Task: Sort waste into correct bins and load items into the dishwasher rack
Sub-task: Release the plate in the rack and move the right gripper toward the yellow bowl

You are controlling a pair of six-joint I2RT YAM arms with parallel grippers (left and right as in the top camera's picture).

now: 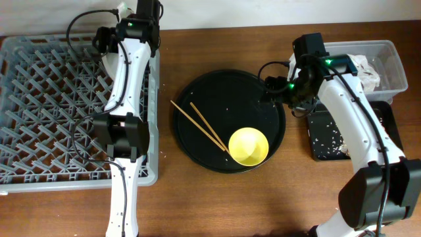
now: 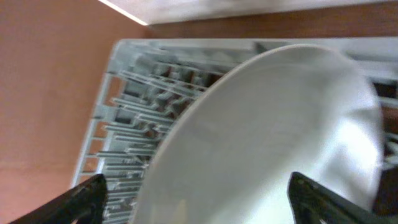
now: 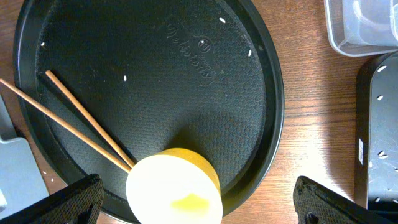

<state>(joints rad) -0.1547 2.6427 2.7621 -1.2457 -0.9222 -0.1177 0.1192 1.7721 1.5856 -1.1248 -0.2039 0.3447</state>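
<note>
Nearest, the yellow bowl (image 1: pixel 248 145) stands upright on the round black tray (image 1: pixel 217 85), close inside its near-right rim. It is plain and glossy, with nothing in it. Two thin wooden chopsticks (image 1: pixel 199 124) lie almost parallel, slanting from the tray's left side down to the bowl's left edge. The rest of the tray is bare except for pale specks. Bare table (image 1: pixel 276 197) runs along the near side, and only a narrow strip separates the tray from the grey rack (image 1: pixel 39 99) on the left.

To the right, the shallow black tray (image 1: pixel 322 148) holds white crumbs. Beyond it, the clear box (image 1: pixel 389 49) contains crumpled white napkins (image 1: pixel 365 69).

The right gripper (image 1: pixel 273 87) hangs over the round tray's far-right rim, spread wide and holding nothing.

Farthest, the left gripper (image 1: pixel 104 38) is above the rack's far edge, fingers spread. The pale plate (image 2: pixel 267 137) fills its wrist view, tilted over the pegs. I cannot tell whether the fingers touch it.
</note>
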